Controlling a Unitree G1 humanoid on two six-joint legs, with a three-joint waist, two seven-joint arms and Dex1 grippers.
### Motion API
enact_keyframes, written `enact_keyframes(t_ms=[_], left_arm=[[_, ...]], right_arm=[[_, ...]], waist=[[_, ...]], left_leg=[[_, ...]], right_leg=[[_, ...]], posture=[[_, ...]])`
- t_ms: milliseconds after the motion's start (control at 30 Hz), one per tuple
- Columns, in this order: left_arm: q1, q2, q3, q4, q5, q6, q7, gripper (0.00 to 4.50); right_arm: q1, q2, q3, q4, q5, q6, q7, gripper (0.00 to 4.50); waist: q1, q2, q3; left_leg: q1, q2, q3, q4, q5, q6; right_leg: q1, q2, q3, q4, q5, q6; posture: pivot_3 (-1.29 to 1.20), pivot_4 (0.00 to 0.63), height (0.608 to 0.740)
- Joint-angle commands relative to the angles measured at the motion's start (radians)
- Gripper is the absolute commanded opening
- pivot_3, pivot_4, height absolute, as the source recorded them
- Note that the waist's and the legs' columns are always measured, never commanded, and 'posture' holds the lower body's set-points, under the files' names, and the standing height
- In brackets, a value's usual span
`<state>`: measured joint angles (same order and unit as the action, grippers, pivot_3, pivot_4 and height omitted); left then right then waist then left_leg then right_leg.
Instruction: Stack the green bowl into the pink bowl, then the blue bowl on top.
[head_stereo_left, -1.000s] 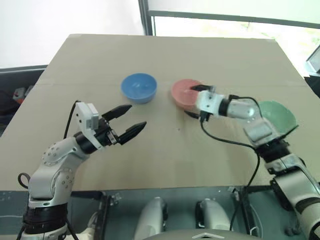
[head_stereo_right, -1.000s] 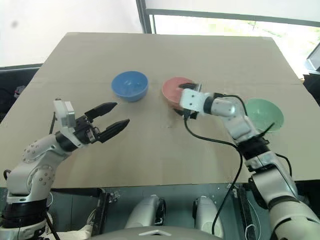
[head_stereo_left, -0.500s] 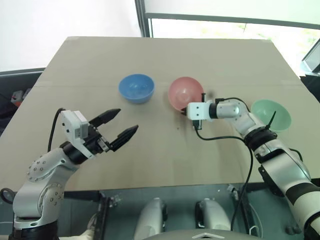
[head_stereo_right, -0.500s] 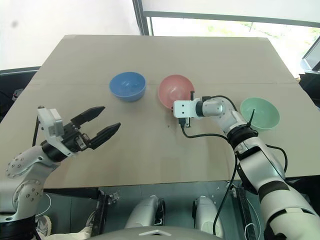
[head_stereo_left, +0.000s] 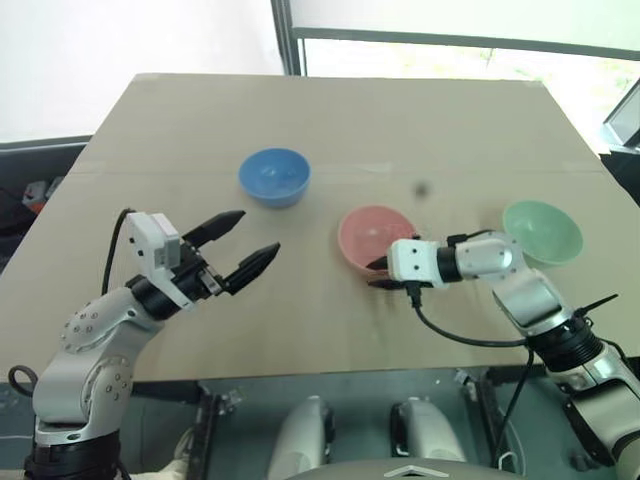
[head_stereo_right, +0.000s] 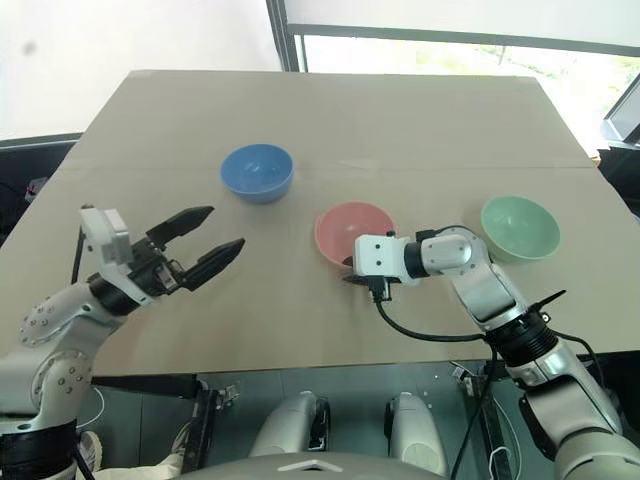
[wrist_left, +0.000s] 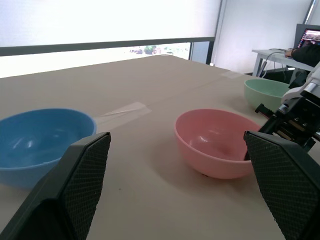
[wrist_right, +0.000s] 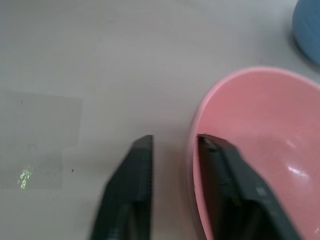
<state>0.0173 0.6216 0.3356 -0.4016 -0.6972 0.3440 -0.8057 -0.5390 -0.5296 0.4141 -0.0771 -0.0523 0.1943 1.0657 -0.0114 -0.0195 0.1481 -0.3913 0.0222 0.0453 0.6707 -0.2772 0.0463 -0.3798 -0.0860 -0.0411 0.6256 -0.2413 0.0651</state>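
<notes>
The pink bowl (head_stereo_left: 374, 237) stands upright mid-table. My right gripper (head_stereo_left: 378, 273) is at its near rim, open, with one finger (wrist_right: 227, 175) inside the bowl and the other (wrist_right: 130, 190) outside, a gap between that finger and the rim. The blue bowl (head_stereo_left: 274, 177) sits further back on the left. At the right, beside my right forearm, sits the green bowl (head_stereo_left: 541, 232). My left gripper (head_stereo_left: 245, 245) hovers open and empty over the table's left, pointing toward the bowls, its fingers (wrist_left: 80, 190) wide apart.
All three bowls rest on a tan table (head_stereo_left: 330, 110) with a taped seam across it. A black cable (head_stereo_left: 470, 340) loops from my right wrist over the table's near edge. A window frame (head_stereo_left: 285, 35) stands behind the far edge.
The pink bowl has slid toward the table's near edge along with my right gripper, whose fingers have since parted at the rim. The left arm has stayed put.
</notes>
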Motion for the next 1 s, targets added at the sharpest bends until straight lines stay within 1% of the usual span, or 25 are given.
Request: enact_keyframes(t_ms=[33,67,100,167,233,300,367,433,533,633,733,833,933,1000], left_arm=[[-0.037,0.009,-0.010,0.008,-0.003,-0.015,-0.029,4.50],[-0.042,0.008,-0.011,0.012,-0.006,-0.016,-0.035,4.50],[-0.049,0.010,-0.017,0.019,0.000,-0.016,-0.041,4.50],[-0.059,0.013,-0.028,0.028,0.011,-0.019,-0.051,4.50],[-0.064,0.012,-0.035,0.031,0.016,-0.023,-0.061,4.50],[-0.068,0.011,-0.044,0.031,0.014,-0.028,-0.077,4.50],[-0.073,0.013,-0.057,0.032,0.011,-0.034,-0.108,4.50],[-0.082,0.020,-0.074,0.028,-0.022,-0.024,-0.164,4.50],[-0.099,0.043,-0.103,0.023,-0.065,-0.003,-0.259,4.50],[-0.120,0.073,-0.126,0.019,-0.097,0.020,-0.333,4.50],[-0.151,0.104,-0.142,0.028,-0.106,0.029,-0.399,4.50],[-0.179,0.124,-0.155,0.041,-0.090,0.022,-0.433,4.50],[-0.194,0.129,-0.158,0.046,-0.083,0.024,-0.445,4.50],[-0.195,0.127,-0.158,0.046,-0.079,0.024,-0.444,4.50]], right_arm=[[0.008,0.006,-0.096,-0.119,0.041,0.081,-0.068,3.06],[0.014,-0.002,-0.118,-0.148,0.052,0.107,-0.076,3.06],[0.033,-0.016,-0.172,-0.206,0.101,0.174,-0.079,3.06],[0.083,-0.043,-0.289,-0.305,0.185,0.293,-0.099,3.06],[0.144,-0.087,-0.419,-0.369,0.235,0.378,-0.125,3.06],[0.204,-0.117,-0.543,-0.402,0.257,0.454,-0.181,3.06],[0.269,-0.155,-0.626,-0.382,0.218,0.452,-0.244,3.06],[0.342,-0.204,-0.659,-0.326,0.159,0.399,-0.281,3.06],[0.403,-0.218,-0.666,-0.248,0.136,0.366,-0.323,3.06],[0.404,-0.210,-0.638,-0.177,0.122,0.336,-0.361,3.06],[0.368,-0.188,-0.606,-0.100,0.127,0.325,-0.381,3.06],[0.339,-0.185,-0.588,-0.058,0.127,0.308,-0.390,2.30],[0.320,-0.189,-0.581,-0.042,0.137,0.302,-0.386,1.06],[0.315,-0.192,-0.576,-0.037,0.139,0.296,-0.383,0.14]], waist=[[0.002,0.000,0.000],[0.003,0.000,0.000],[0.005,0.000,0.000],[0.013,0.000,0.000],[0.025,0.000,0.000],[0.030,0.000,0.000],[0.029,0.000,0.000],[0.026,0.000,0.000],[0.024,0.000,0.000],[0.018,0.001,0.000],[0.015,0.001,0.000],[0.015,0.001,0.000],[0.022,0.001,0.000],[0.025,0.001,0.000]], left_leg=[[0.000,0.000,0.000,0.000,0.000,0.000],[-0.001,0.000,0.000,0.000,0.000,0.000],[-0.002,0.000,0.000,0.000,0.000,0.000],[-0.004,-0.001,-0.001,0.000,0.000,0.001],[-0.006,0.000,-0.001,0.000,-0.001,0.002],[-0.007,-0.001,-0.001,-0.001,-0.002,0.003],[-0.007,-0.001,0.000,-0.001,-0.002,0.004],[-0.006,-0.001,0.002,0.000,-0.002,0.004],[-0.004,-0.001,0.002,0.000,-0.002,0.003],[-0.002,-0.001,0.004,0.000,-0.001,0.003],[-0.001,0.000,0.005,0.000,-0.001,0.003],[-0.001,0.000,0.005,0.000,-0.002,0.003],[-0.002,0.000,0.004,0.000,-0.002,0.003],[-0.004,0.000,0.004,0.000,-0.002,0.004]], right_leg=[[0.000,0.000,0.000,0.000,0.000,0.000],[0.000,0.000,0.000,0.000,0.000,0.000],[-0.001,0.000,0.000,0.000,0.000,0.000],[-0.002,0.000,0.000,-0.001,0.000,0.000],[-0.002,0.000,-0.001,-0.001,0.000,0.000],[-0.002,-0.001,-0.001,-0.002,0.000,0.000],[-0.002,-0.001,-0.001,-0.004,0.000,0.000],[-0.002,-0.001,0.001,-0.007,0.000,0.000],[-0.002,0.000,0.001,-0.005,0.000,0.000],[-0.002,0.001,0.003,-0.002,0.000,0.000],[-0.002,0.002,0.005,-0.001,0.000,0.000],[-0.002,0.002,0.005,-0.002,0.000,0.001],[-0.002,0.001,0.005,-0.003,0.000,0.001],[-0.003,0.001,0.005,-0.004,0.000,0.001]], posture=[[0.00,0.150,0.740],[0.00,0.150,0.740],[0.00,0.150,0.740],[0.00,0.150,0.740],[0.00,0.150,0.740],[0.00,0.150,0.740],[0.00,0.150,0.740],[0.00,0.150,0.740],[0.00,0.150,0.740],[0.00,0.150,0.740],[0.00,0.150,0.740],[0.00,0.150,0.740],[0.00,0.150,0.740],[0.00,0.150,0.740]])
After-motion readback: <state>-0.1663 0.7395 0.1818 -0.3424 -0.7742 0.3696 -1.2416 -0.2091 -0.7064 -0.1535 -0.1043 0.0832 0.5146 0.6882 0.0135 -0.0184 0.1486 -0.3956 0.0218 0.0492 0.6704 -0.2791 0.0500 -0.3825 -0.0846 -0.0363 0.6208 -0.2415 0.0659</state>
